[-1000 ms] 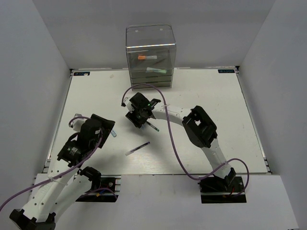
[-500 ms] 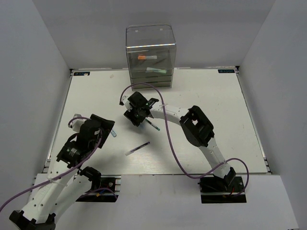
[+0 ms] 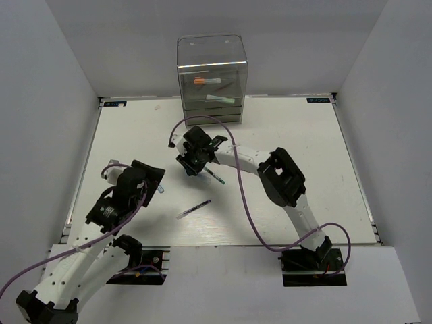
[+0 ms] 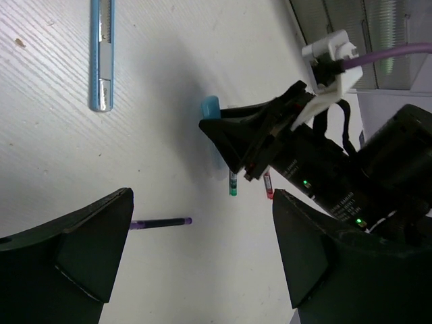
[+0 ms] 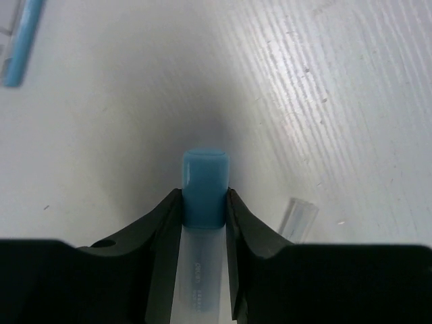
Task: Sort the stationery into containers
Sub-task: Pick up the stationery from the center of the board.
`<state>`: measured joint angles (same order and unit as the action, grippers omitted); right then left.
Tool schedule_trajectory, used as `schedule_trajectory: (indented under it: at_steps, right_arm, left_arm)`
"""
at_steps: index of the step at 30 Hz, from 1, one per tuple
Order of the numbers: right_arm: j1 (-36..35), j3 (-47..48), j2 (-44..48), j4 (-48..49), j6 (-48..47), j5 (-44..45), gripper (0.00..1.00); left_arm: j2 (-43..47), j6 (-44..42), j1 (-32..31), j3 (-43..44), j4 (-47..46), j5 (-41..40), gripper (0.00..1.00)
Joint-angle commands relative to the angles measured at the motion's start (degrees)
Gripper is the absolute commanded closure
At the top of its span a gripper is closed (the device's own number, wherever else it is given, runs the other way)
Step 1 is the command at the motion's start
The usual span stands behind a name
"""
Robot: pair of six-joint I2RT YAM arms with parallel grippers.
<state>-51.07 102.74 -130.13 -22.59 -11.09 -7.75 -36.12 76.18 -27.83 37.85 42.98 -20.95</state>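
The short pale marker with a smooth light-blue cap (image 5: pixel 204 189) sits in the middle of the right wrist view. Its long axis runs straight up the frame along the gap between the jaws, cap toward the top and matte white barrel toward the bottom edge. The right gripper (image 5: pixel 204 200) pinches it, black fingers pressed against both sides of the cap; whether it is off the grained white table (image 3: pixel 304 169) I cannot tell. In the overhead view that gripper is at centre, and the tall clear plastic drawer box (image 3: pixel 212 77) stands above it at top centre, so the right arm is the nearer one. The left gripper (image 4: pixel 202 202) hangs at lower left with jaws spread wide and empty. A glossy blue pen (image 4: pixel 102 54) and a thin purple pen (image 4: pixel 158 221) lie loose.
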Motion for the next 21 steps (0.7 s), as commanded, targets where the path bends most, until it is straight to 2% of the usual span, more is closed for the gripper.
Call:
schedule_trajectory:
  at_steps: [1, 5, 11, 13, 15, 16, 21]
  right_arm:
    - [1.1, -0.1, 9.4, 0.4, -1.1, -9.5, 0.92]
    - [2.8, -2.5, 18.1, 0.5, -1.7, -10.4, 0.95]
    - [7.8, -11.8, 26.0, 2.5, -3.3, -4.6, 1.00]
    - [11.4, -15.6, 27.8, 3.7, -2.7, -3.2, 1.00]
    - [15.2, -18.0, 29.7, 4.9, -2.4, -1.9, 1.00]
    - [15.9, -21.4, 31.2, 7.2, -2.5, -1.4, 1.00]
    - [21.4, -28.4, 36.3, 10.9, -3.5, 0.2, 1.00]
  left_arm:
    - [0.1, 0.4, 0.3, -0.6, -5.0, 0.1, 0.06]
    - [-0.4, 0.4, 0.3, -3.3, -12.8, 0.1, 0.06]
    - [-6.5, 1.1, 0.3, -9.6, -35.1, 3.2, 0.06]
    - [-12.8, 1.1, 0.3, -10.2, -44.2, 4.2, 0.06]
    - [-18.3, 1.1, 0.3, -8.4, -49.2, 5.9, 0.09]
    - [-23.9, 1.1, 0.3, -7.4, -51.5, 5.9, 0.10]
    - [-39.1, -1.0, 0.3, 0.7, -66.2, 8.6, 0.25]
